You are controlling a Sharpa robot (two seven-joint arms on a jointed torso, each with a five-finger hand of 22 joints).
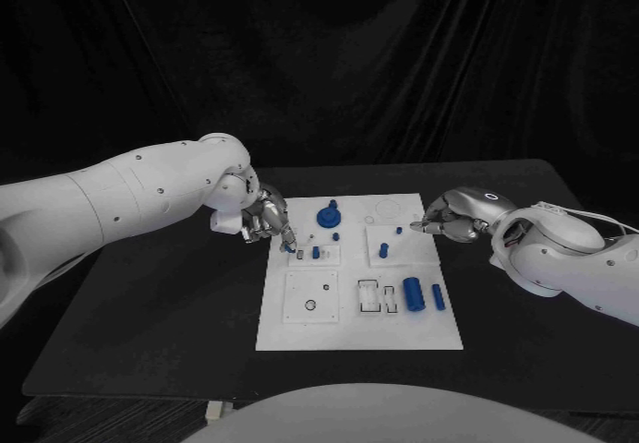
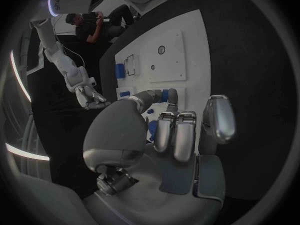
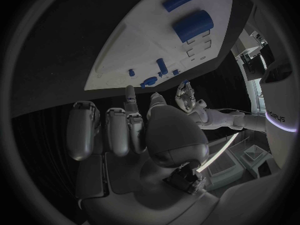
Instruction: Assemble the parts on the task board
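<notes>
Parts in blue sit scattered over the white task board (image 1: 359, 318), which lies flat in the middle of the black desk (image 1: 160, 314). Near the board's far edge stands a round, knobbed part (image 1: 329, 219). To its right are 2 small pegs (image 1: 383, 248), one a little beyond the other. Toward the board's right side, nearer the robot, a thick cylinder (image 1: 415, 293) lies beside a thinner rod (image 1: 437, 295), the 2 close together but apart. Left of them are rectangular outlined slots (image 1: 369, 296), and further left a square plate with a small ring (image 1: 310, 305) on it.

Left hand (image 1: 259, 220) hangs over the board's far left corner, fingers pointing down. In the left wrist view a small blue part (image 2: 165, 95) shows between the thumb and a fingertip (image 2: 172, 96), so the hand is pinching it just above the board.

Right hand (image 1: 446, 220) sits at the board's far right edge, its fingers curled inward. The right wrist view shows nothing between them.
</notes>
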